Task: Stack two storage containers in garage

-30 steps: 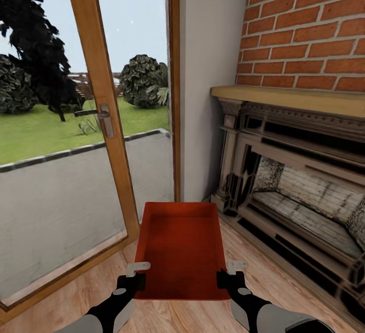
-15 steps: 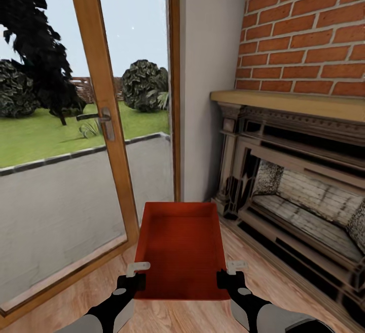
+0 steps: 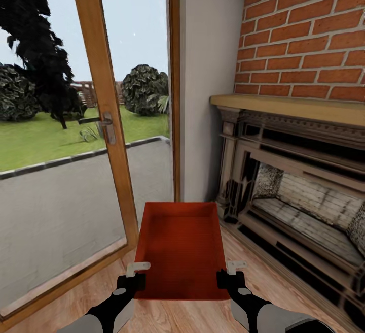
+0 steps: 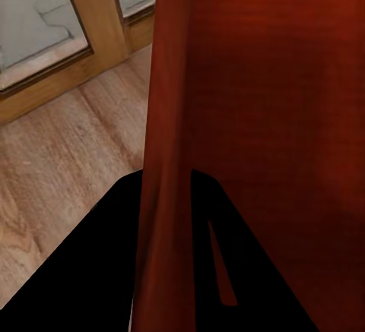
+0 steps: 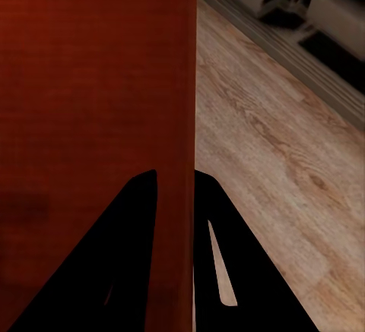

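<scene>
A red brick wall rises at the right of the head view, with a pale wooden mantel and a dark carved fireplace beneath it, its firebox lined with pale worn brick. At the left stand wood-framed glass doors with a metal handle, and through the glass lie a grey terrace, grass, dark bushes and a tree. A plain pale wall strip separates the doors from the brickwork. Light wood plank flooring runs along the bottom. Above that flooring, central and close to the robot, one orange-red storage container is held level between both arms, its open top facing up and its far end towards the corner by the fireplace. The left gripper has its jaws closed over the container's left wall near the close end; in the left wrist view the wall passes between the two dark fingers. The right gripper likewise clamps the right wall, which the right wrist view shows pinched between its fingers.
</scene>
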You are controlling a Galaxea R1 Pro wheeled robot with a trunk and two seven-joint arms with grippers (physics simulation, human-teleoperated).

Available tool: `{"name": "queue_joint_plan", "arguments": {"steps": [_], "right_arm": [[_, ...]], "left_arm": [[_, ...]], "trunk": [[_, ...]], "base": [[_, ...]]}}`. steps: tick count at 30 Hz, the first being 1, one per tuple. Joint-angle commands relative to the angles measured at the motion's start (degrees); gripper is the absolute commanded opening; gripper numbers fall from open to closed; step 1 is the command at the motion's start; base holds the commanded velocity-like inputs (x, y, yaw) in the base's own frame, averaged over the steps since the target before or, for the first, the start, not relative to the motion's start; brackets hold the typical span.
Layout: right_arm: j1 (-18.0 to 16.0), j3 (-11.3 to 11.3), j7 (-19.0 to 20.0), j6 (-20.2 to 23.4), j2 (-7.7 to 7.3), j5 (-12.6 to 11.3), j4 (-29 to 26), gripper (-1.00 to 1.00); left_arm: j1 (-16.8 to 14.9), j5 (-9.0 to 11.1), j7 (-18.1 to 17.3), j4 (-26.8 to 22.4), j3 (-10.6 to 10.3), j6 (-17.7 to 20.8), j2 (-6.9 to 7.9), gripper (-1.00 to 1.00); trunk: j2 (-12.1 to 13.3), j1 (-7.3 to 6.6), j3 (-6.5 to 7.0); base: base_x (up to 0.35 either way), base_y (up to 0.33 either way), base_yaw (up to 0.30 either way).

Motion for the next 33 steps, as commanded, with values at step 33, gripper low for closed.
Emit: {"name": "queue_joint_plan", "arguments": {"steps": [33], "right_arm": [[-0.1, -1.8, 0.0, -2.3, 0.03, -0.4, -0.1, -1.00]], "left_arm": [[0.0, 1.0, 1.2, 0.4, 1.1, -0.3, 0.03, -1.00]], "trunk": [[-0.1, 0.01, 2.47]], "base": [[0.000, 0.000, 0.000]]}}
